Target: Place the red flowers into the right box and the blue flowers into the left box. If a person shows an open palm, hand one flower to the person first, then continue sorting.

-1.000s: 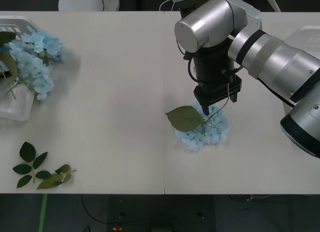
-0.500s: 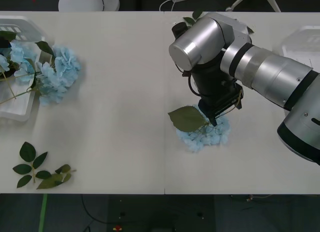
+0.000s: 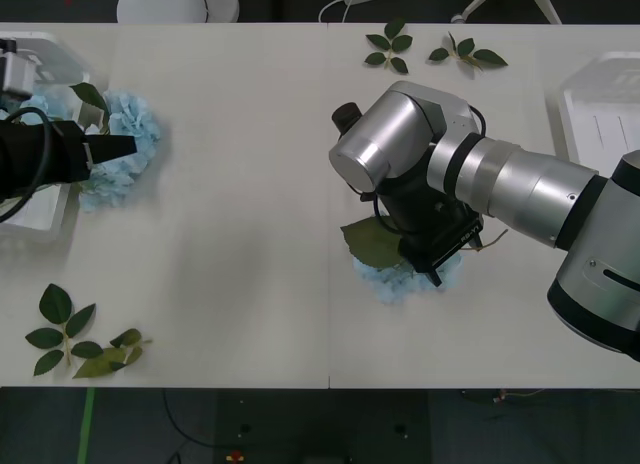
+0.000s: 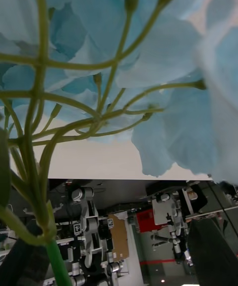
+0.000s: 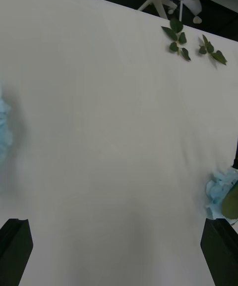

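My right gripper (image 3: 432, 267) sits low at centre frame directly over a blue flower (image 3: 400, 281), fingers spread around its stalks

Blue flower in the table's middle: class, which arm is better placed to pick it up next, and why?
The right. Its hand is already down on that blue flower, stalks close before its camera. The left hand is far off by the left box, its fingers open.

Front view overhead on table (image 3: 240, 184), right wrist close over blue flower (image 4: 163, 68), left wrist facing across table
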`<state>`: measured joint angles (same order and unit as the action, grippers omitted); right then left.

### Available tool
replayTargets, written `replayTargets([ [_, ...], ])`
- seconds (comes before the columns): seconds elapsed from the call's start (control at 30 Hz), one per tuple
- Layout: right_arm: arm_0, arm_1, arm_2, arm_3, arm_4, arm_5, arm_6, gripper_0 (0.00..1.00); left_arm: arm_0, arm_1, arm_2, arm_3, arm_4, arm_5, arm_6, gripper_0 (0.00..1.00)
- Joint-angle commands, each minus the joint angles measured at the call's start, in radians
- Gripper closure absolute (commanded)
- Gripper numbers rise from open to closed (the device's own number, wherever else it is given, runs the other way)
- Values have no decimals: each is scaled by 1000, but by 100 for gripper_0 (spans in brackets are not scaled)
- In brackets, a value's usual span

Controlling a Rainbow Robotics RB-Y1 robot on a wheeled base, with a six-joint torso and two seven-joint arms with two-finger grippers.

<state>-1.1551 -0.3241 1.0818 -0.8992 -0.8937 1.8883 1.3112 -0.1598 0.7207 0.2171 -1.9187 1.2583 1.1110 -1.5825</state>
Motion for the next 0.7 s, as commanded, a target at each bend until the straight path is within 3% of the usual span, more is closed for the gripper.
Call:
replayTargets([
  [0.03, 14, 39, 50, -4, 13, -26, 23, 81, 23, -79, -90, -71, -76, -39, 58, 0],
  [0.07, 14, 43, 52, -3, 19, -26, 20, 98, 32, -90, -105, -71, -91, -57, 55, 0],
  [0.1, 14, 45, 49, -1, 22, -29, 20, 100, 42, -99, -119, -71, -103, -74, 52, 0],
  [0.47, 6, 42, 26, -14, 18, -55, 22, 100, 85, -109, -249, -82, -148, -238, -62, 0],
  [0.6, -8, -6, -8, -119, -5, -61, 14, 100, 151, -109, -229, -125, -88, -276, -155, 0],
  [0.7, -20, -73, -68, -245, -33, -95, 25, 100, 170, -87, -205, -197, -73, -227, -162, 0],
])
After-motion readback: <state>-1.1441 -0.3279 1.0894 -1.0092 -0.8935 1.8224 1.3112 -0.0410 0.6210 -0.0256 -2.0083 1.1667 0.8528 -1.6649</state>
